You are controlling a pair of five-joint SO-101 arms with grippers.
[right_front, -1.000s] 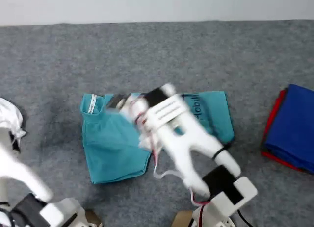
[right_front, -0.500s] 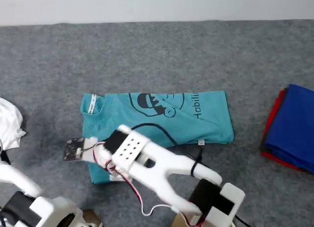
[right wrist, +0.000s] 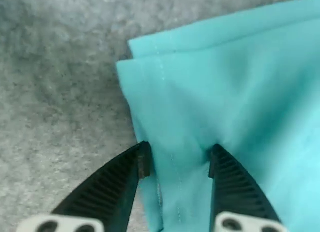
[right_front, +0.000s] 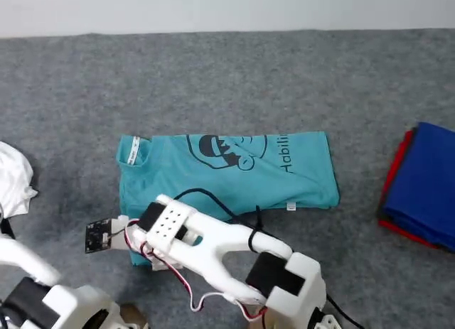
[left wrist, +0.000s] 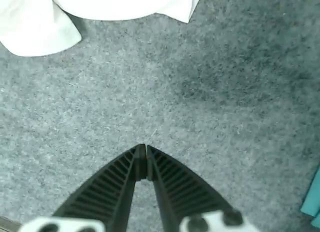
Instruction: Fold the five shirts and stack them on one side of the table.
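Observation:
A teal shirt with a dark print lies flat mid-table, partly folded. My right arm reaches across its near left corner. In the right wrist view my right gripper is open, its fingers straddling the teal shirt's folded edge close to that corner. My left gripper is shut with nothing in it, over bare grey carpet, with a crumpled white shirt just beyond it. The white shirt sits at the table's left edge.
A folded stack, blue shirt on top of a red one, lies at the right edge. Grey carpet covers the table, with open room behind the teal shirt. My left arm stands at the near left.
My right arm has swung from over the teal shirt's middle to its near left corner and come lower. The shirt's print now shows uncovered. The left arm has barely moved.

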